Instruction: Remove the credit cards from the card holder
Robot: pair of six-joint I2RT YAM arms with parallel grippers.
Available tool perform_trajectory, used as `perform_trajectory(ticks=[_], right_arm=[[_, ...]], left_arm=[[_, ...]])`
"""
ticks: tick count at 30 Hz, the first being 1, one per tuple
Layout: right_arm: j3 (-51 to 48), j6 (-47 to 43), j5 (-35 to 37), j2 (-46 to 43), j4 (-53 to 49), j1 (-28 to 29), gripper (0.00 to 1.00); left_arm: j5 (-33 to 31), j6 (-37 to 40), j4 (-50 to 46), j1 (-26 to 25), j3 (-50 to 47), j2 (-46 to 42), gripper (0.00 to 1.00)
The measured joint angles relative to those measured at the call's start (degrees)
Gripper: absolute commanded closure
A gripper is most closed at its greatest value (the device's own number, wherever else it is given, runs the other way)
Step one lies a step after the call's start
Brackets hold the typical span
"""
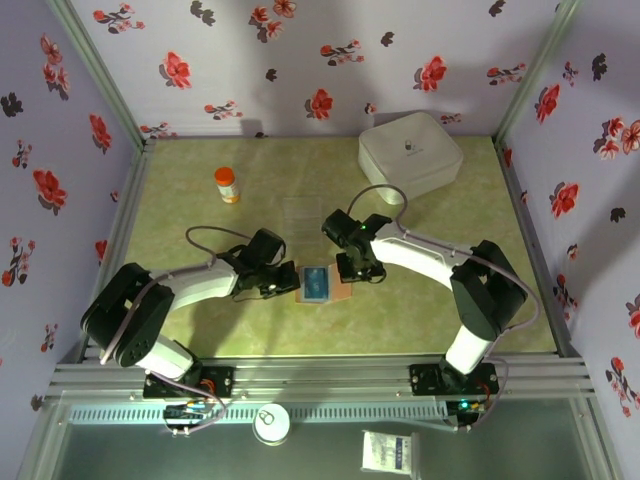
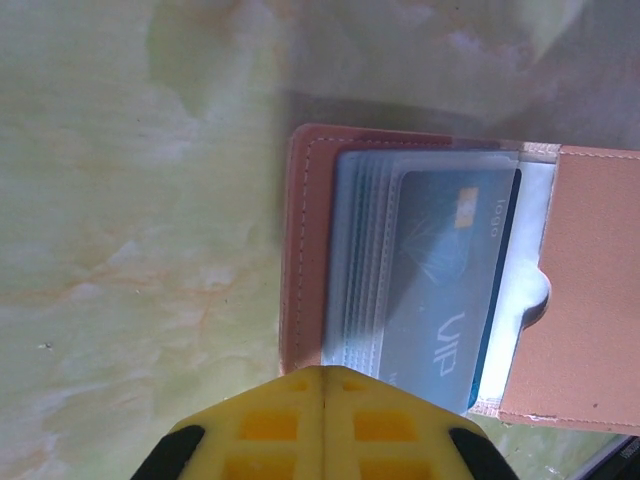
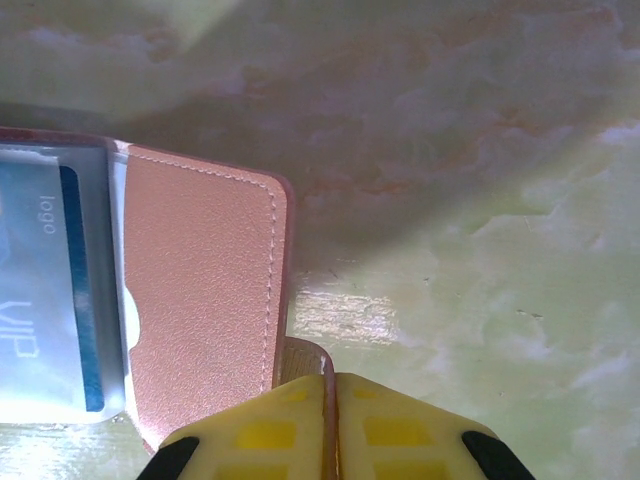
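Where the card holder (image 3: 200, 290) lies open on the worktop (image 1: 200, 210), one blue credit card (image 2: 450, 290) reads "VIP" and "logo"; the right end effector (image 3: 330, 378) pinches its brown cover, the left end effector (image 2: 325, 382) sits clenched at its edge.

Blue plastic card (image 2: 440, 290), uppermost in the clear sleeves of the brown leather-like card holder (image 2: 590, 290): pale lettering "VIP" across the face and the small word "logo" beside the gold chip patch. Both words also read on the same card (image 3: 40, 300) in the right wrist view, where "VIP" is cut by the frame edge. White rounded box (image 1: 410, 150): one small dark mark on the lid, not legible. Small orange-and-white bottle (image 1: 228, 185): nothing legible. White packet (image 1: 388, 452): blue print, not legible.
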Motion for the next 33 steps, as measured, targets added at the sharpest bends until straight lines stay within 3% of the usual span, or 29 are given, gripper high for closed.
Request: perform_trajectory(ticks=[15,25,33], right_arm=[[-1.5,-0.4,-3.7,3.7,5.9,-0.1,0.91],[0.7,-0.3,-5.5,7.1,7.5,2.4,0.91],[0.7,-0.3,-5.6,7.2,7.8,2.5,0.91]], left_arm=[[-2.2,0.1,-2.5,0.3,0.0,0.0,1.0],[-4.0,0.5,-6.6,3.3,-3.6,-7.9,1.0],[-3.8,0.8,-7.7,4.1,-5.4,-8.4,1.0]])
